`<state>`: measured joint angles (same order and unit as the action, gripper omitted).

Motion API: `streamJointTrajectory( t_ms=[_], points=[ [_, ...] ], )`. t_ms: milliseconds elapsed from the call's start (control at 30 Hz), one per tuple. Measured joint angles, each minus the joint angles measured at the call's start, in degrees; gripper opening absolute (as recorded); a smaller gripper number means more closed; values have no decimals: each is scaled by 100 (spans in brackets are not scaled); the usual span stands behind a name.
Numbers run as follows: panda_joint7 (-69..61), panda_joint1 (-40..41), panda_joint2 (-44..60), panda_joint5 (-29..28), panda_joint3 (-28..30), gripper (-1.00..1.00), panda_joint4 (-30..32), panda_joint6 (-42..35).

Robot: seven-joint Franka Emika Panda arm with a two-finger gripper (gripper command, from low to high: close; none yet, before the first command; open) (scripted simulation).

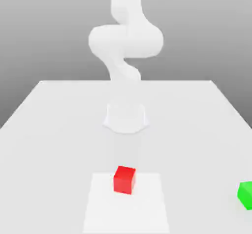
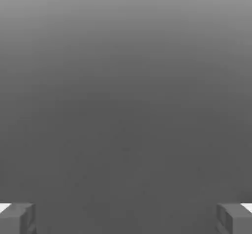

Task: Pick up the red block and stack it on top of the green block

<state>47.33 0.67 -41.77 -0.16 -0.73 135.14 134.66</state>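
Two cubes wait apart: red block (image 1: 124,180) at table centre, green block (image 1: 245,194) toward its three o'clock, while my gripper (image 2: 126,218) hangs open, empty.

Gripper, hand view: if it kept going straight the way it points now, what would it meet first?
Nothing shows in its path. Between the open gripper's fingertips lies only plain grey surface, with neither block ahead; how far off that surface is cannot be judged. In the exterior view the red block sits on the table.
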Motion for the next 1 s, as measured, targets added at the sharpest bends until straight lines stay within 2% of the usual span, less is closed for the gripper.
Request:
streamJointTrajectory(
  t_ms=[567, 800, 833, 1000],
  points=[
    [1149, 353, 3597, 38, -310, 0, 2711, 2458],
    [1395, 227, 5134, -183, -119, 0, 2714, 3722],
    [1418, 193, 5309, -216, -76, -100, 2691, 3872],
    [1435, 193, 5309, -233, -78, -100, 2691, 3878]
  ],
)
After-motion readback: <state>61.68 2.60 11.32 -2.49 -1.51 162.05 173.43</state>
